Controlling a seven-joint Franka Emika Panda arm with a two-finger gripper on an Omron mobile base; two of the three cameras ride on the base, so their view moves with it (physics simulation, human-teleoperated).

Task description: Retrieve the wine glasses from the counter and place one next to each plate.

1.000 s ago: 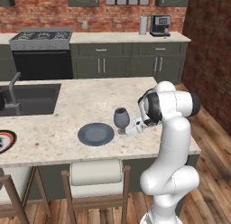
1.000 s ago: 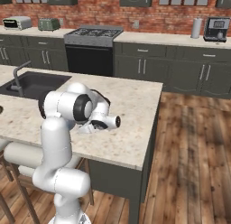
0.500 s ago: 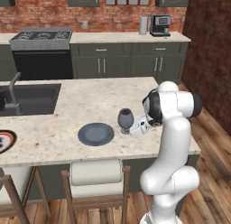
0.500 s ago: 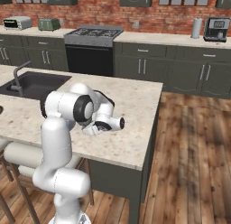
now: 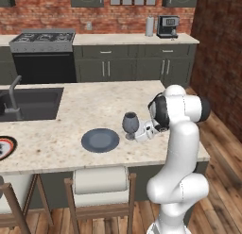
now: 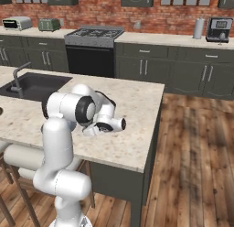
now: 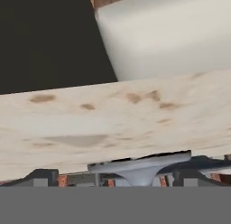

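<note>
On the island, one wine glass (image 5: 131, 124) with a dark bowl stands upright just right of the slate-blue plate (image 5: 100, 140). My gripper (image 5: 142, 134) sits low at the glass's right side, jaws open, with the stem between or just in front of the fingers. In the hand view the glass's round foot (image 7: 140, 166) shows close up between the two fingertips (image 7: 41, 175), not squeezed. The white plate with the red-and-black rim (image 5: 4, 148) lies at the island's left edge. The counter (image 5: 132, 38) runs along the back wall.
A black sink (image 5: 29, 102) with a faucet is set in the island's left part. Stools (image 5: 100, 181) stand along its near edge. A stove (image 5: 43, 38), a grey canister (image 5: 150, 26) and a coffee machine (image 5: 168, 26) line the back counter. Wooden floor lies to the right.
A second ago the glass stood a little further left; it and the hand shifted slightly right, away from the plate. Since half a second ago almost nothing has moved.
</note>
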